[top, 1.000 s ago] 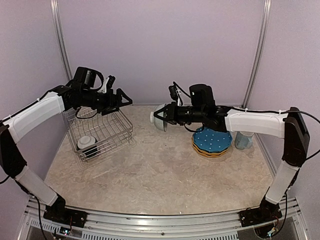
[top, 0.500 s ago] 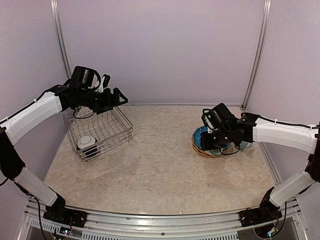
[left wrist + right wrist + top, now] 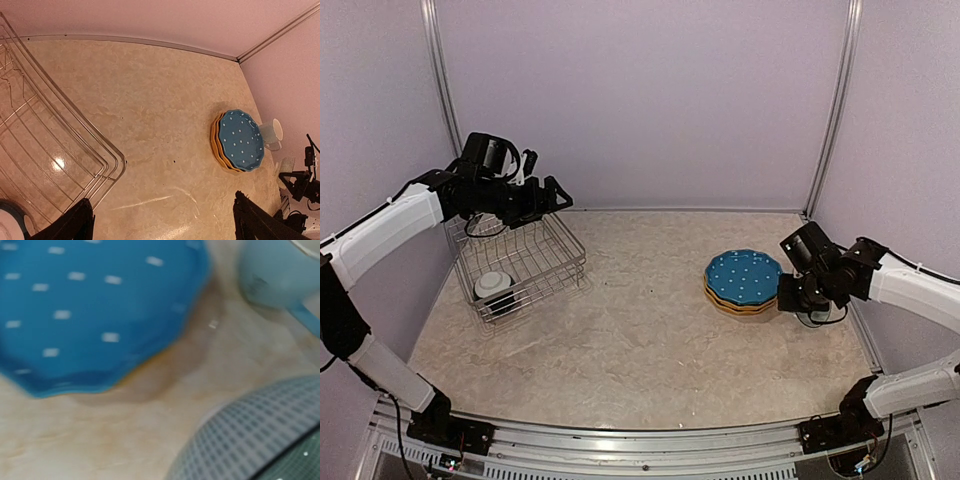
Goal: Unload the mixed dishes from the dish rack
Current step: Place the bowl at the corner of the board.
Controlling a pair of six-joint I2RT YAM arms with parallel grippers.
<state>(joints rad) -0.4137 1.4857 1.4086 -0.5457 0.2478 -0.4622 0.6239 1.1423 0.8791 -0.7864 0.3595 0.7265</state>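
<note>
The left claw (image 3: 558, 200) hangs in the air above the far right corner of the dish rack (image 3: 532, 302), touching nothing. Its fingers (image 3: 80, 222) are spread wide apart, as the left wrist view shows, and there is nothing between them.

The rack is a silver wire basket standing at the far left of the bench (image 3: 640, 350). One small white bowl (image 3: 493, 285) with a dark band sits upside down on the rack floor by its near left corner. No other dish shows inside the wires.

On the right half of the bench lies the blue white-dotted plate (image 3: 744, 276), flat on top of a stack. The two orange-yellow plates (image 3: 215, 145) lie under it, with only their scalloped edges showing. The light blue mug (image 3: 270, 134) stands upright on the bench just beyond the stack, toward the right wall.

The right claw (image 3: 810, 305) is in the air above the bench, just beside the right edge of the plate stack and near the mug. Its fingers are not in the right wrist view, but it is pinching. A second bowl (image 3: 250, 440) fills that view's lower right corner. It appears only as a blurred, grey-patterned curve close under the claw, just beside the stack.
</note>
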